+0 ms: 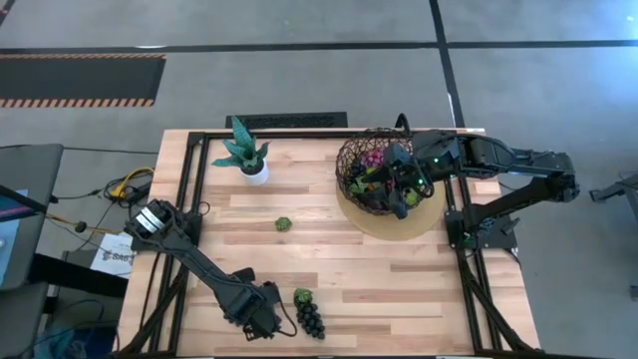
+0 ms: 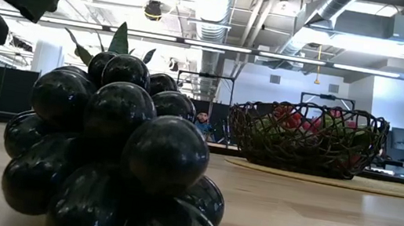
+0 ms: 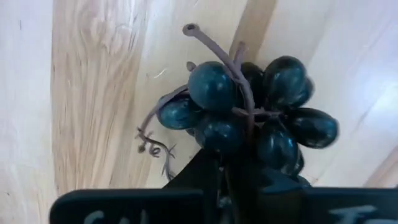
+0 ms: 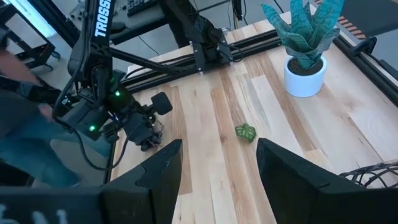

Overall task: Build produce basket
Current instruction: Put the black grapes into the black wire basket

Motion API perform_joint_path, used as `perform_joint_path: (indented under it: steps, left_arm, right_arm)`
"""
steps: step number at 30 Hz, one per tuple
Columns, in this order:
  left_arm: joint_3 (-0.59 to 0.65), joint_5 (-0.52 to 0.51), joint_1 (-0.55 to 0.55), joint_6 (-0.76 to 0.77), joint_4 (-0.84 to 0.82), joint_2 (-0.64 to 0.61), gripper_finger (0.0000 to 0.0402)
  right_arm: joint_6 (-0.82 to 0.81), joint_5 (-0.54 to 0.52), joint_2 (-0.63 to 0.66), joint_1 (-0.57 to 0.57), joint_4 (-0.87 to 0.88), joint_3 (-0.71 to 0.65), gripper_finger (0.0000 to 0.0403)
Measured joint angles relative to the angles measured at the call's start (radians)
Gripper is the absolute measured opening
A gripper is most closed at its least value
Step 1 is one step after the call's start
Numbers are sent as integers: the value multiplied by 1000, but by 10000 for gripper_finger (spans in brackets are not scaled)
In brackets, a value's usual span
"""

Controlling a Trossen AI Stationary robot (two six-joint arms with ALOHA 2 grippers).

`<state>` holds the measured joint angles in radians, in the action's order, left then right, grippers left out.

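A black grape bunch (image 1: pixel 310 319) with a green leaf lies near the table's front edge; it fills the low view (image 2: pixel 113 156), resting on the wood. My left gripper (image 1: pixel 279 311) is at its left side, fingers closed together at a second dark grape bunch. The dark wire basket (image 1: pixel 359 150) stands on a tan disc (image 1: pixel 399 227) at the far right and holds magenta grapes and green pieces (image 2: pixel 306 132). My right gripper (image 1: pixel 404 189) hovers over the basket, open and empty (image 4: pixel 217 168). My left gripper is shut at this second bunch, left of the leafed one. The fingers point almost straight down. The fingers themselves hide the exact place of contact. The bunch rests on the table, its stem (image 3: pixel 214 46) pointing away from the fingers.
A small potted green plant (image 1: pixel 245 158) stands at the far left. A small green leafy piece (image 1: pixel 284 224) lies on the bare wood between plant and grapes. Black frame rails run along the table's left, right and far edges.
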<state>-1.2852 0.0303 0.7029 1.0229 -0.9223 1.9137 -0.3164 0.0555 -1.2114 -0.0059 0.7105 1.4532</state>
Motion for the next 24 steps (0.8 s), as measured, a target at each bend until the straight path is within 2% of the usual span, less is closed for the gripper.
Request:
perform_joint_path:
  steps: [6, 16, 19, 24]
  left_arm:
    - [-92, -51, -9, -37, -63, -1, 1]
    - [-360, -205, -53, -107, -373, -3, 0]
    - [-409, -212, -55, -127, -381, -4, 0]
    - [-413, -198, -56, -98, -370, -4, 4]
  right_arm:
    - [-5, 0, 0, 0, 0, 0, 226]
    - [-9, 0, 0, -1, 0, 0, 226]
    - [-21, 0, 0, -1, 0, 0, 226]
    - [-24, 0, 0, -1, 14, 0, 226]
